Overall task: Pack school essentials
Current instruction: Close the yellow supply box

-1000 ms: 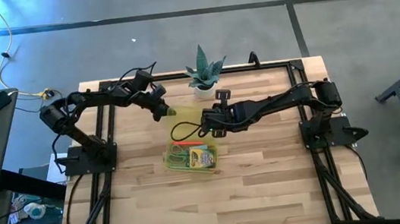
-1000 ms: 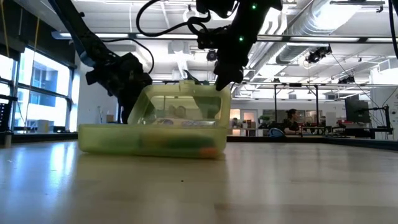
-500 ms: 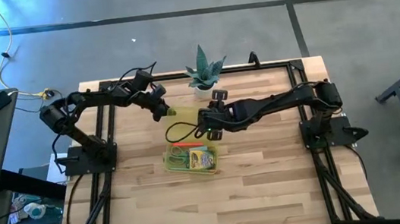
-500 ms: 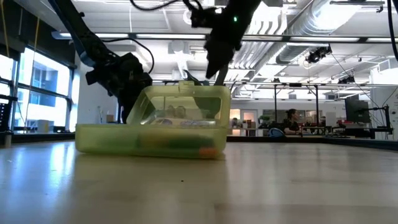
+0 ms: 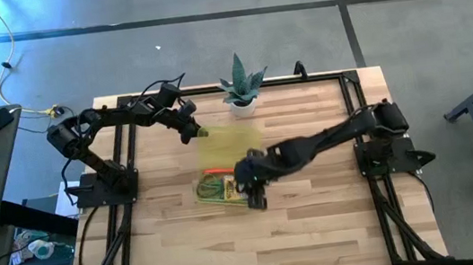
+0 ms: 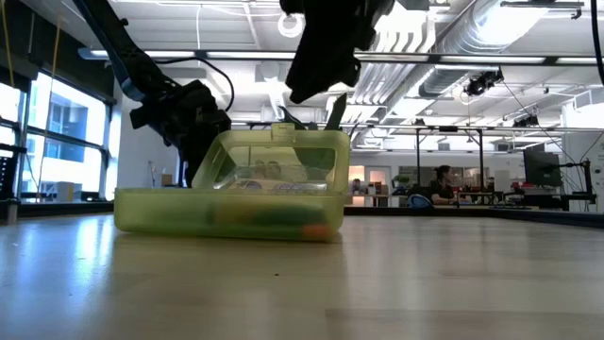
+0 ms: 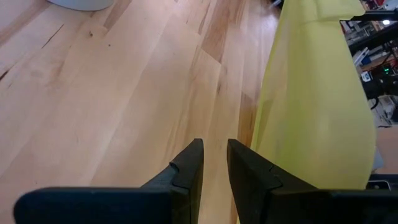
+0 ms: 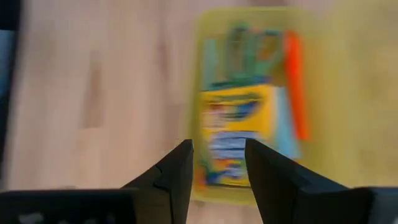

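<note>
Packing case (image 5: 224, 175) lies at table centre with its lid (image 5: 230, 139) swung open toward 12 o'clock. The left gripper (image 5: 191, 132), at 10 o'clock from the case, sits by the lid's corner, apparently to keep it raised; its fingers (image 7: 188, 167) stand slightly apart with nothing seen between them, the lid just beside them. The right gripper (image 5: 254, 187) hovers over the tray's 3 o'clock end, fingers (image 8: 179, 168) apart and empty, probably free for pressing contents down or shutting the lid. Crayon box (image 8: 231, 140), scissors (image 5: 213, 187) and marker (image 8: 295, 81) lie inside the tray.
</note>
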Tool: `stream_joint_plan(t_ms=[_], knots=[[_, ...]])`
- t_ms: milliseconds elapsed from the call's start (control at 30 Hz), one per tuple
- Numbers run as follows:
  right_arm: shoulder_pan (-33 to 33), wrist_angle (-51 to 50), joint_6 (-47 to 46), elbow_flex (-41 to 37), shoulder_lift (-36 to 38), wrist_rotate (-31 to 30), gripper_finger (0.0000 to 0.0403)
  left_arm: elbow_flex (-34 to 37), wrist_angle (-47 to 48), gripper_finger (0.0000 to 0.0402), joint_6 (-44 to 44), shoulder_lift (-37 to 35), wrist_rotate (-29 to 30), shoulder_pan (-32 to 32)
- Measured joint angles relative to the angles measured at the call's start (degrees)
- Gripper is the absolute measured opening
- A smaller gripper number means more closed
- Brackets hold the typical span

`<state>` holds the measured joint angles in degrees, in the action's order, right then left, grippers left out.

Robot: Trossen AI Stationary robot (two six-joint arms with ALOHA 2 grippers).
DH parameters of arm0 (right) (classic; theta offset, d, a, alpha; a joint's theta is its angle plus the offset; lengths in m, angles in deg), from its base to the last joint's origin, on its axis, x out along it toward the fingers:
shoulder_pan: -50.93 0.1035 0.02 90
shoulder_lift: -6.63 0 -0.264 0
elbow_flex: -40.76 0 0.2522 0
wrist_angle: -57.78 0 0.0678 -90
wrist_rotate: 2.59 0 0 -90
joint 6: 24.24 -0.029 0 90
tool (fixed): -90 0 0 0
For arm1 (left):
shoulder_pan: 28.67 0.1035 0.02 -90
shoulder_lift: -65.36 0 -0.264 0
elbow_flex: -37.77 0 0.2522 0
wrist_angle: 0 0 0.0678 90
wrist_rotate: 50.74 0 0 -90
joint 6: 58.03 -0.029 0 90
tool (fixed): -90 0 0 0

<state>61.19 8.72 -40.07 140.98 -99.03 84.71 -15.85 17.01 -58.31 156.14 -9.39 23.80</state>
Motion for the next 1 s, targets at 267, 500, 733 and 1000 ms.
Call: stream_joint_plan(t_ms=[267,500,733,1000], knots=[[4.9,16.2,-4.8,-8.0,0.0,2.7,0.0129,0.0,-0.1,0.0062,-0.7,0.0,0.2,0.0],[6.0,31.6,-11.2,-15.9,0.0,5.6,0.0051,0.0,-0.1,0.0062,-1.0,0.0,0.4,0.0],[7.1,37.6,-12.7,-17.4,-4.1,5.6,0.0012,0.0,-0.1,0.0062,-1.0,0.0,0.4,0.0],[6.6,36.0,-13.9,-16.4,-8.8,2.9,0.0004,0.0,-0.1,0.0062,-0.8,0.0,0.4,-0.1]])
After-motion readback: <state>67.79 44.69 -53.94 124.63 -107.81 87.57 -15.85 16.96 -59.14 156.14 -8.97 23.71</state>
